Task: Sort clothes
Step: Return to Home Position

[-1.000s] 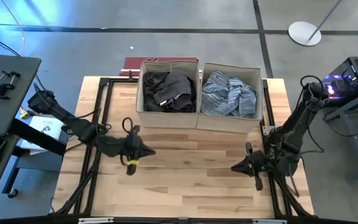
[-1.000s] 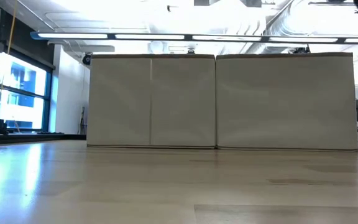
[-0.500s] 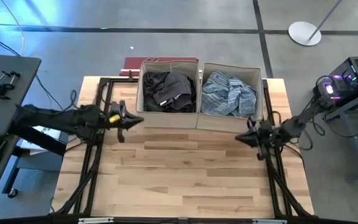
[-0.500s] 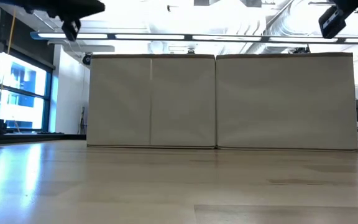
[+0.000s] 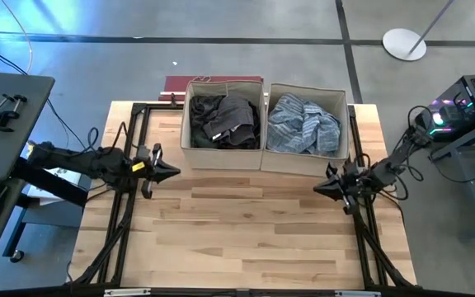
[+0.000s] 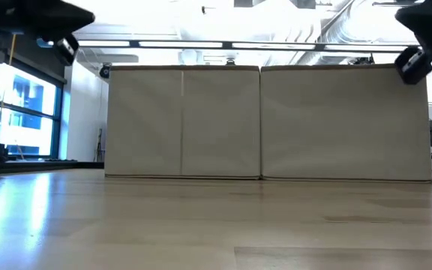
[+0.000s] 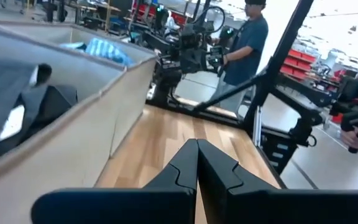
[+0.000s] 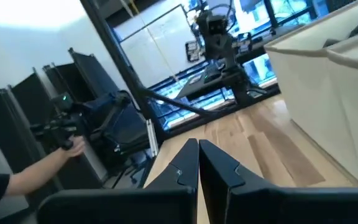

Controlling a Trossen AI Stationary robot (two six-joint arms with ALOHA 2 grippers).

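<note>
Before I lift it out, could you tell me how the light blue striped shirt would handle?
Crumpled in soft folds, the light blue striped shirt would probably hang floppy. Heaped loosely in its beige fabric box, it seems light for its bulk.

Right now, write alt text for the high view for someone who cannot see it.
Two beige fabric boxes sit side by side at the far edge of a wooden table: the left box holds dark clothes, the right box a light blue striped shirt. The left gripper and right gripper, both shut and empty, hover near the table's sides.
</note>
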